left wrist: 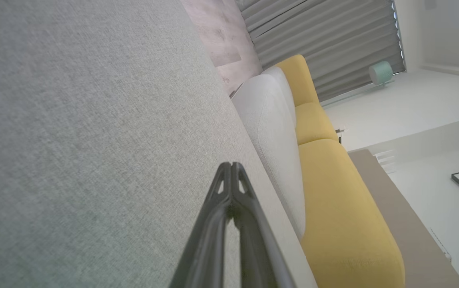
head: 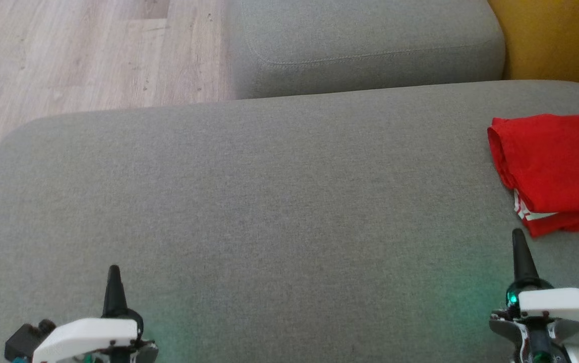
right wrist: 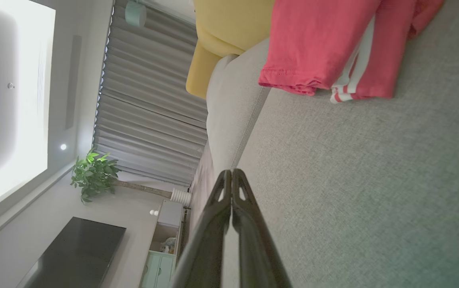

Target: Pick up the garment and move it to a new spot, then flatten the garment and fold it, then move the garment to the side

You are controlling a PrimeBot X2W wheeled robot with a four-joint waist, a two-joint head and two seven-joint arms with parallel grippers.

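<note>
The folded red garment point(head: 552, 166) lies at the right edge of the grey cushion point(head: 269, 201), beside a yellow cushion point(head: 562, 35). The right tool point(head: 518, 236) is just short of its near hem, not touching it, with its fingers pressed together. The left tool point(head: 114, 269), also pressed together, is well apart from the garment at the lower left.

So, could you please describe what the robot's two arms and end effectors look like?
Each wrist wears a glossy white shell. The left end effector and right end effector have long, dark, tapering fingers with small triangular cut-outs near the tips. A green light glows at the right wrist; a black block sits beside the left shell.
</note>
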